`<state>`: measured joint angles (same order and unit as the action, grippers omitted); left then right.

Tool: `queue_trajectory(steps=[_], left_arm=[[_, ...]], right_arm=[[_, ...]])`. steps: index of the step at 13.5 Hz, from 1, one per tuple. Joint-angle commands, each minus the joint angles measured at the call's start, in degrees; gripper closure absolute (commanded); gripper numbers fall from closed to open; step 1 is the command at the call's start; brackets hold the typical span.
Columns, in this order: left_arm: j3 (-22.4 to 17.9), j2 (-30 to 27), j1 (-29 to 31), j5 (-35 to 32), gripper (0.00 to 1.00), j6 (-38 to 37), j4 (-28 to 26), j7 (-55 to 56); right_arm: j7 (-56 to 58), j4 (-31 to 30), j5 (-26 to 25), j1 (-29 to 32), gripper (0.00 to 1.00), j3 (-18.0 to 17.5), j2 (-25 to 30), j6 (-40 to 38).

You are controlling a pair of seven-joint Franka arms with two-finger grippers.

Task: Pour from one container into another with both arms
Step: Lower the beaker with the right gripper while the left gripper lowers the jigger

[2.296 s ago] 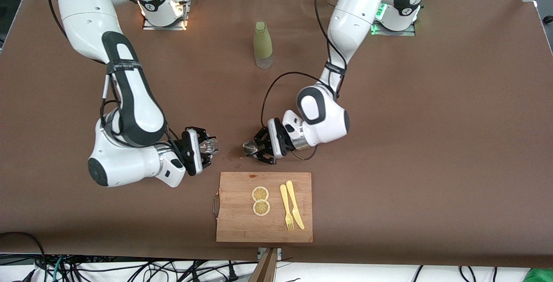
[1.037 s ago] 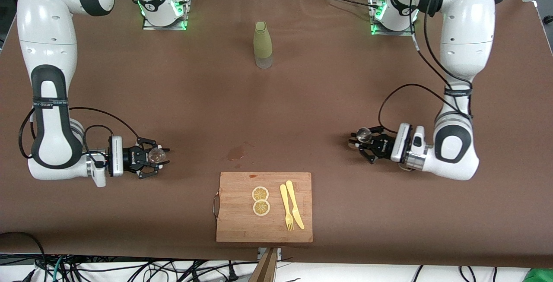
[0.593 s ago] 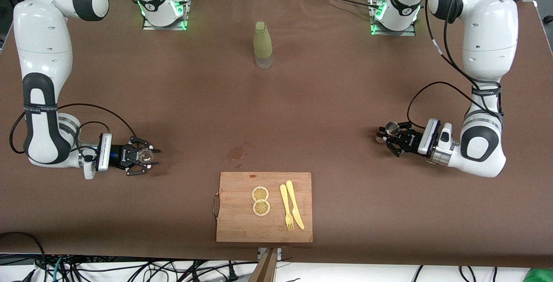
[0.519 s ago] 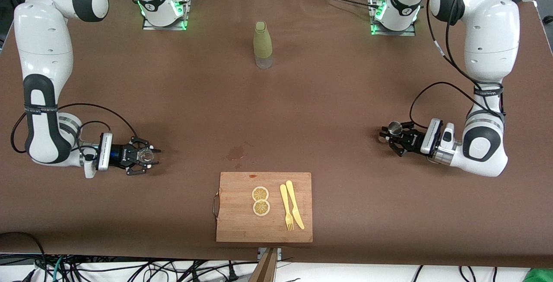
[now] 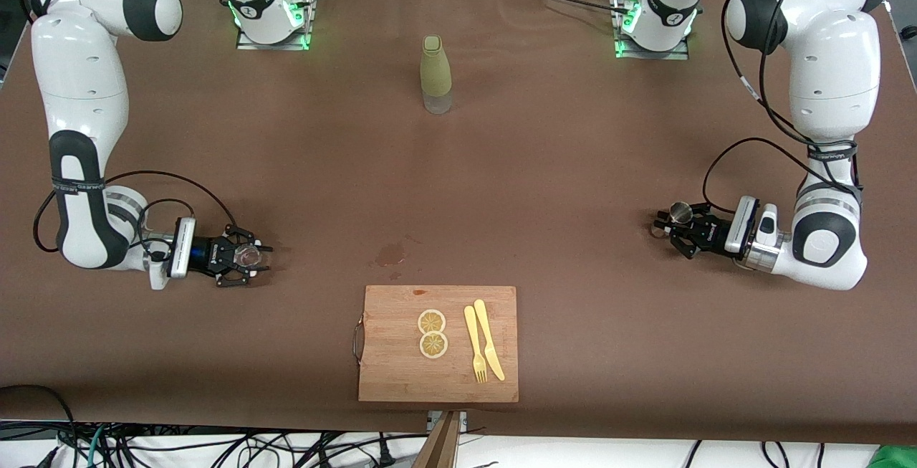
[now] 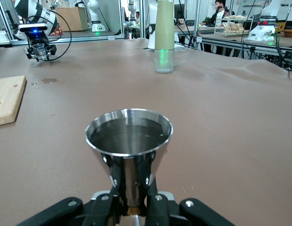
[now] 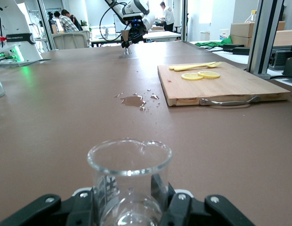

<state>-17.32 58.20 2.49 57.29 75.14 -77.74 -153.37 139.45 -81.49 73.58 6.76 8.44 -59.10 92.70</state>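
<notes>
Steel shines in the left gripper (image 5: pixel 677 228): it is closed on the stem of a metal jigger (image 6: pixel 129 141), upright, just over the table (image 5: pixel 573 167) at the left arm's end. Some liquid seems to be inside, but it is hard to be sure. The right gripper (image 5: pixel 247 259) clamps an upright glass beaker (image 7: pixel 129 181) at the right arm's end. Between the two grippers lie a small spill (image 5: pixel 390 256) and a wooden cutting board (image 5: pixel 401 368) with lemon slices (image 5: pixel 433 333), a yellow fork (image 5: pixel 474 344) and knife (image 5: pixel 488 339). A green bottle (image 5: pixel 435 74) stands near the bases.
</notes>
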Motion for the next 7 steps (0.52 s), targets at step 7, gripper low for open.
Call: queue_trajectory(steps=[7], left_arm=[[-1.1, 2.8, 1.4, -2.6, 1.0, -3.1, 4.2, -5.5]], right_arm=[[1.6, -1.0, 1.5, 0.1, 0.36, 1.8, -0.5, -0.2]])
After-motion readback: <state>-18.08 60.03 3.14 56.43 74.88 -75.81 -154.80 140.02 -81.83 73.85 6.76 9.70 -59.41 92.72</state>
